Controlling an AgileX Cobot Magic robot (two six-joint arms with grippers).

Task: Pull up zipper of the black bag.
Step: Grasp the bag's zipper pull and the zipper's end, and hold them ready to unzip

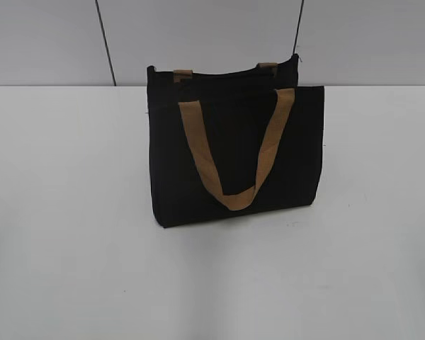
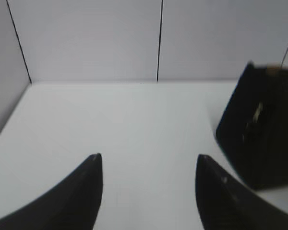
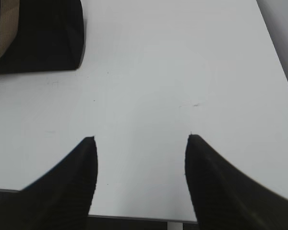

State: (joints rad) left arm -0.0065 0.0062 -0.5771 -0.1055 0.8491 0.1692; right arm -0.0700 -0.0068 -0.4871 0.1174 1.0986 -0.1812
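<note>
Bag (image 1: pixel 234 152) looks soft, light, prob. shifts when tugged; pinch small silver pull (image 2: pixel 257 115), brace fabric w/ other gripper. Left gripper (image 2: pixel 149 165), right gripper (image 3: pixel 140 143) both wide, empty.

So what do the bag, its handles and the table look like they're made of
The bag looks like matte black woven fabric, maybe canvas: no shine, soft slumped edges. The handles look like flat tan webbing or cloth strap, hanging limp in a loop. The table looks like a smooth white laminate or painted board with a faint sheen; the exact material can't be told.

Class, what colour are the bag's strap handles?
Tan-brown strap handles on the black bag; clearest in the exterior view.
</note>
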